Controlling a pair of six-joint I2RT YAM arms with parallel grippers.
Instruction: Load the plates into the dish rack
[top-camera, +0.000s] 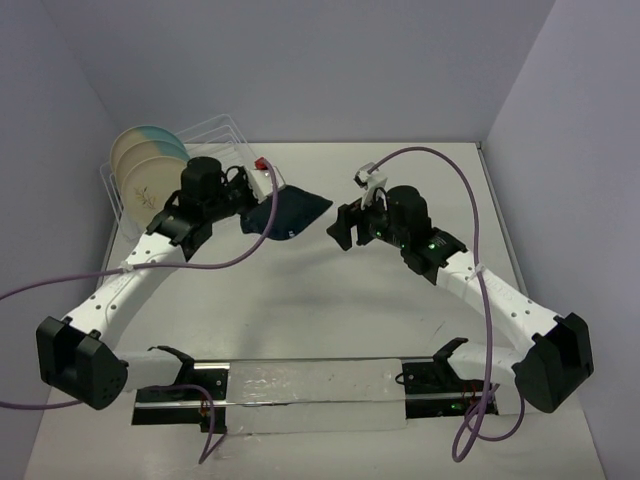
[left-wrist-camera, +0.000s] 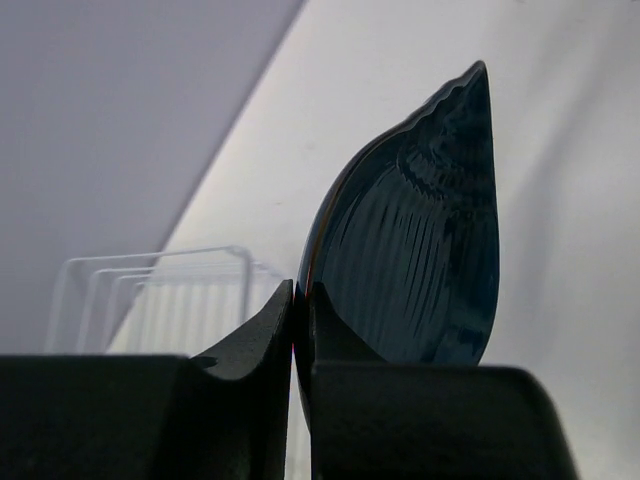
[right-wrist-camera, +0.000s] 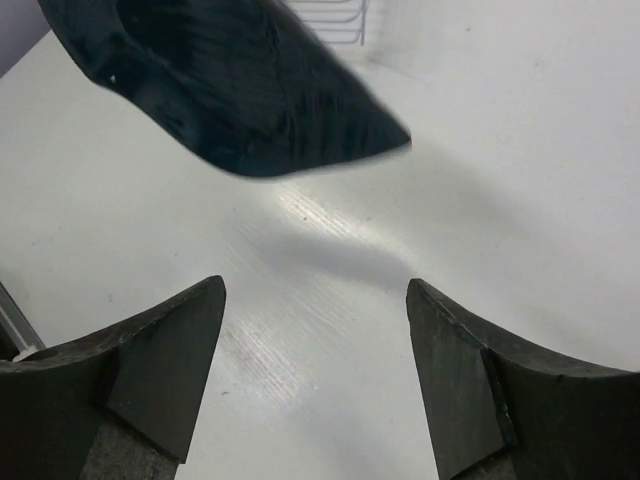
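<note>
My left gripper (top-camera: 252, 198) is shut on the rim of the dark-teal leaf-shaped plate (top-camera: 290, 213) and holds it above the table, just right of the clear dish rack (top-camera: 215, 135). In the left wrist view the plate (left-wrist-camera: 415, 250) stands on edge between my closed fingers (left-wrist-camera: 262, 330), with the rack (left-wrist-camera: 160, 295) behind. Three round plates stand in the rack: two beige with light blue (top-camera: 148, 143) and one cream with a sprig drawing (top-camera: 150, 180). My right gripper (top-camera: 345, 226) is open and empty, just right of the plate's tip (right-wrist-camera: 250, 90).
A small red item (top-camera: 264, 165) shows on the left gripper's wrist camera. Purple cables trail from both arms. A black-and-white mounting rail (top-camera: 310, 385) runs along the near table edge.
</note>
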